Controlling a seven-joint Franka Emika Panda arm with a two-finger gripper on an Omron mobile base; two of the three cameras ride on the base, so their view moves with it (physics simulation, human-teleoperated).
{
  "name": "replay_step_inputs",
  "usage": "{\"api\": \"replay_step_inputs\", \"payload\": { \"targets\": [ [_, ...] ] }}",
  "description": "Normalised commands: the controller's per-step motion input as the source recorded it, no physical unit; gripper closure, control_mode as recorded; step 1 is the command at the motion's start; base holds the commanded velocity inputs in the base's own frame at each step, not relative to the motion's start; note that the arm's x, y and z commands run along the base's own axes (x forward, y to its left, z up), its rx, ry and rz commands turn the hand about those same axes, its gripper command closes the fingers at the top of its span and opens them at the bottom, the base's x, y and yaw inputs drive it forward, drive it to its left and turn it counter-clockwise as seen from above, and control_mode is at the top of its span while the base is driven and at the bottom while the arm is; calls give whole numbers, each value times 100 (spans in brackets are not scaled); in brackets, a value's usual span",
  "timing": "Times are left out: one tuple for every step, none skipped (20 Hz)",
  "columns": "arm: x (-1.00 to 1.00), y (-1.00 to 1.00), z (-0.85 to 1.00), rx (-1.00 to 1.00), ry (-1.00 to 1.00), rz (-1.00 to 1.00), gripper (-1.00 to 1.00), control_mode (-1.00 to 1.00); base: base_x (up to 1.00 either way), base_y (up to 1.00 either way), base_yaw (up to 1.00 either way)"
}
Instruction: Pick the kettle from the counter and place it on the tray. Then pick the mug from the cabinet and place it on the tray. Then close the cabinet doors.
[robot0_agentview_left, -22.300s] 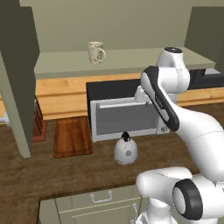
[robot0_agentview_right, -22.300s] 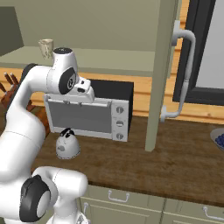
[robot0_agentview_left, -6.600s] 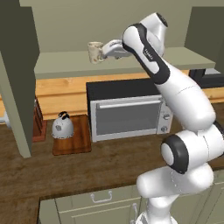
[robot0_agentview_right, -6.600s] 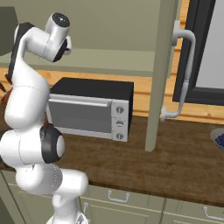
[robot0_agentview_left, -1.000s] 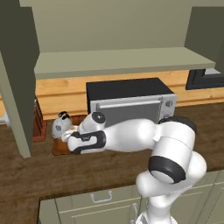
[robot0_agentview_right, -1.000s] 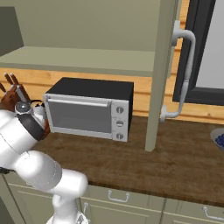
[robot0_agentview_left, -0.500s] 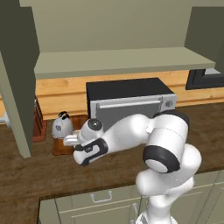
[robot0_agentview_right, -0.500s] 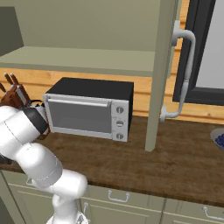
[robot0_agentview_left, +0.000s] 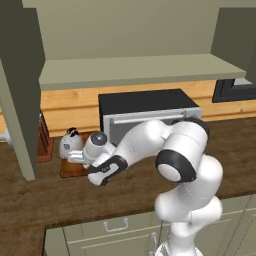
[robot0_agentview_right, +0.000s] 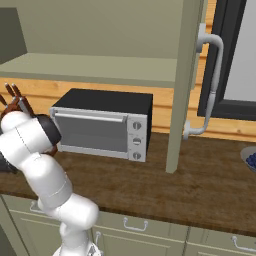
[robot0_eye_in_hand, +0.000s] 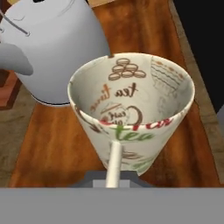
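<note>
Hand view: we are now carrying the mug (robot0_eye_in_hand: 131, 109) pinched in our gripper (robot0_eye_in_hand: 114, 173) low over the tray (robot0_eye_in_hand: 65, 144), beside the kettle (robot0_eye_in_hand: 57, 48); release is nearing.

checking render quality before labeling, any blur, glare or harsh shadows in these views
Left base view: soft and low in detail, flat light, no glare; the kettle reads small. Right base view: equally soft, with mild shading under the cabinet. Hand view: the mug looms large and stretched by closeness, its print legible; the kettle has a smooth, even sheen.
</note>
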Motion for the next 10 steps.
{"api": "replay_step_inputs", "payload": {
  "targets": [
    [4,28,-12,-6,0,-10,100,-100,0,0,0],
    [0,29,-13,-7,0,-10,100,-100,0,0,0],
    [0,28,-15,-7,0,-10,100,-100,0,0,0],
    [1,28,-21,-7,0,-10,100,-100,0,0,0],
    [0,29,-16,-5,0,-9,100,-100,0,0,0],
    [0,26,-14,-2,0,-9,100,-100,0,0,0],
    [0,30,-15,-3,0,-9,100,-100,0,0,0],
    [0,29,-17,-3,0,-10,100,-100,0,0,0],
    [0,30,-16,-3,0,-10,100,-100,0,0,0],
    [0,30,-16,-2,0,-11,-100,-100,0,0,0]
  ]
}}
